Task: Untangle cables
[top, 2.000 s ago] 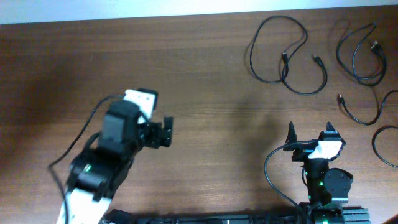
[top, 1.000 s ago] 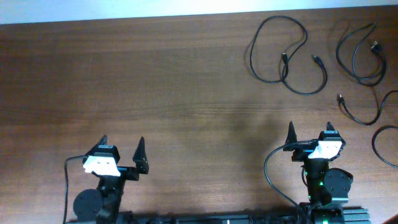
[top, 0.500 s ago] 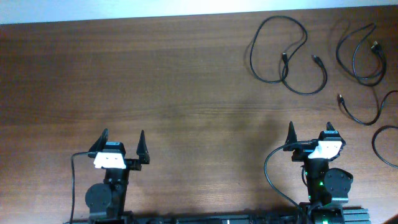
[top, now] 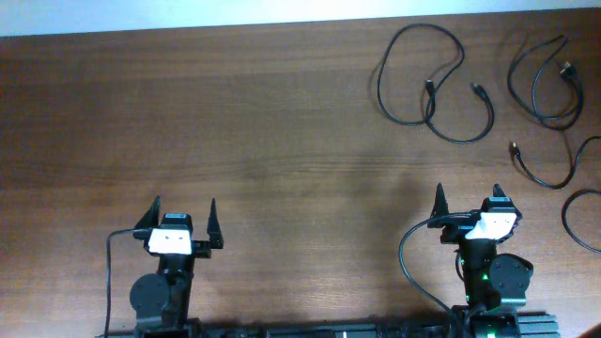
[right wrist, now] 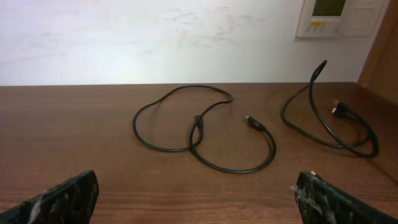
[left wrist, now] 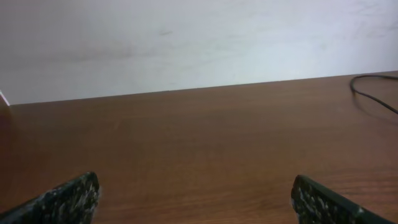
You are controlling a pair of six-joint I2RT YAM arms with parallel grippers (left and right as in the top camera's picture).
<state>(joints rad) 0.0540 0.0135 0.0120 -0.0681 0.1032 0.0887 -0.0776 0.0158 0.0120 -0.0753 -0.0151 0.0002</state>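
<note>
Swung home since two seconds ago: left gripper (top: 184, 214) off mid-table and down at the near-left edge, same as half a second back. Right gripper (top: 468, 202) unchanged at near right, cables unmoved.

Overhead: both sets of fingers spread wide, holding nothing. Looped cable (top: 429, 101) at far right, lying separate on the table (top: 282, 113), long axis running left to right. More cables (top: 566, 69) strung down the right edge, apart from one another as far as can be told. All of it far from the right gripper and level with it or to its right, and well apart from the left one — plainly the right arm's reach.

Left wrist: fingers parted, bare wood ahead, only a sliver of cable (left wrist: 373, 98) at far right.

Right wrist: fingers parted and empty. Looped cable (right wrist: 194, 138) dead ahead, a second cable (right wrist: 313, 81) to its right with one stretch arched up off the wood. Probably little left to separate — for any next reach, straight forward with the right arm.
</note>
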